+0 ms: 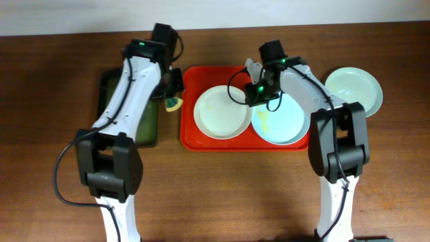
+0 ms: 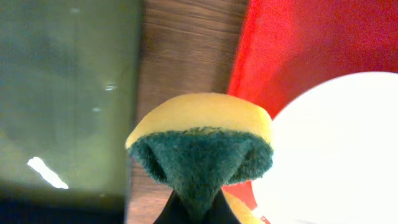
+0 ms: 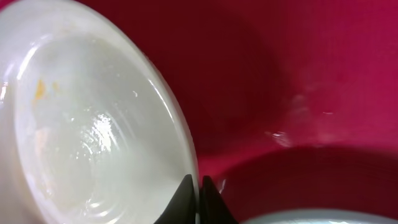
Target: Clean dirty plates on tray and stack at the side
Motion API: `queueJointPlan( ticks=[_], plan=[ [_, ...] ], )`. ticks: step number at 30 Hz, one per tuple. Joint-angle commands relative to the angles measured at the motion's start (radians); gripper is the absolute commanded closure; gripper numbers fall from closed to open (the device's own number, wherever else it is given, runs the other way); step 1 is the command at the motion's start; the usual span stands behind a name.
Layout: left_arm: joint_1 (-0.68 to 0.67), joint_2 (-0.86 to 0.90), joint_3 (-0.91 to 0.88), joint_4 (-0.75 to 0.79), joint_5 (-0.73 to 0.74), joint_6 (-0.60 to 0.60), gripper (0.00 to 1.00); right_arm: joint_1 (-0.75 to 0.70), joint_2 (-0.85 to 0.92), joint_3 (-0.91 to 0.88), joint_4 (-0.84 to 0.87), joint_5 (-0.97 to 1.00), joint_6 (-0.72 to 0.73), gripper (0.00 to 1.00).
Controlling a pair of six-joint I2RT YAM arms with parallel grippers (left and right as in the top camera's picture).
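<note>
The red tray [image 1: 201,138] holds a white plate [image 1: 218,114] on its left and an aqua-blue plate [image 1: 285,124] with yellow smears on its right. A second aqua-blue plate [image 1: 355,87] lies on the table right of the tray. My right gripper [image 1: 254,94] is shut on the white plate's right rim [image 3: 194,174], fingers on either side of it. My left gripper [image 1: 173,101] is shut on a yellow-and-green sponge [image 2: 202,140] and holds it above the tray's left edge [image 2: 249,74], beside the white plate [image 2: 336,149].
A dark green tray [image 1: 144,124] lies left of the red tray, also in the left wrist view [image 2: 62,93]. Bare wooden table [image 1: 215,195] runs in front of both trays.
</note>
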Motion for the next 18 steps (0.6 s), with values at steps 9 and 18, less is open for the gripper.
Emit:
queueJointPlan(
  ticks=[9, 18],
  plan=[
    [-0.177, -0.004, -0.189, 0.325, 0.078, -0.008, 0.94, 0.046, -0.004, -0.062, 0.098, -0.008, 0.06, 0.66],
    [-0.18, -0.004, -0.372, 0.607, 0.074, 0.004, 0.58, 0.045, -0.004, -0.069, 0.105, -0.001, 0.059, 0.66]
  ],
)
